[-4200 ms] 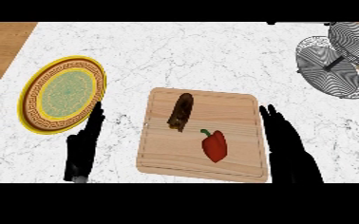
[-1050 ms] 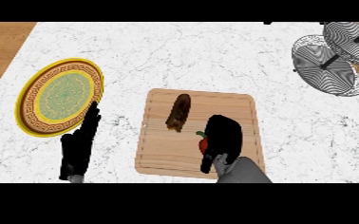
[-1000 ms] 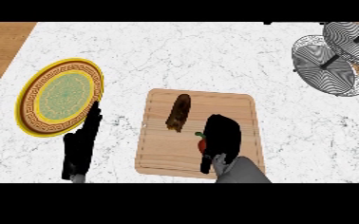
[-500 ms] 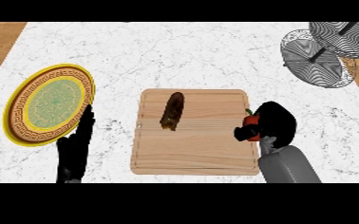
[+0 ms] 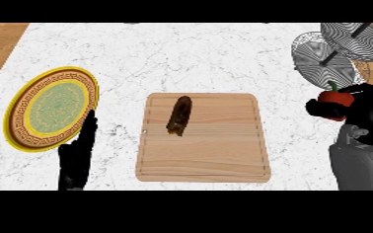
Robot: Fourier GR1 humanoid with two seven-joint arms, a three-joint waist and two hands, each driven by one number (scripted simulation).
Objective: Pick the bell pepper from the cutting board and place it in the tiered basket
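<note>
One thing has changed in a big way over the last second or so: the bell pepper (image 5: 336, 97) is off the cutting board (image 5: 204, 150) and up in the right hand (image 5: 333, 109), whose fingers are curled around the lower part of it so only the red top and green stem poke out above them. A moment back that same hand was down over the board's right half with the pepper under it, and half a second ago it was just past the board's right edge, so it has carried the pepper out to the right and further from the robot. The tiered basket (image 5: 325, 61) now sits just beyond the hand and a bit above it in the view, its lower round tier nearly touching the pepper's stem (hard to say how much height gap there is from this angle). So I'd say the pick is done and the transfer is most of the way there; what's left is getting the pepper over a tier and letting go. Back on the board, to the hand's left, only the brown oblong item (image 5: 179, 115) remains. The left hand (image 5: 78, 154) rests open with straight fingers, beside the yellow plate (image 5: 22, 109), far left of the working hand
</note>
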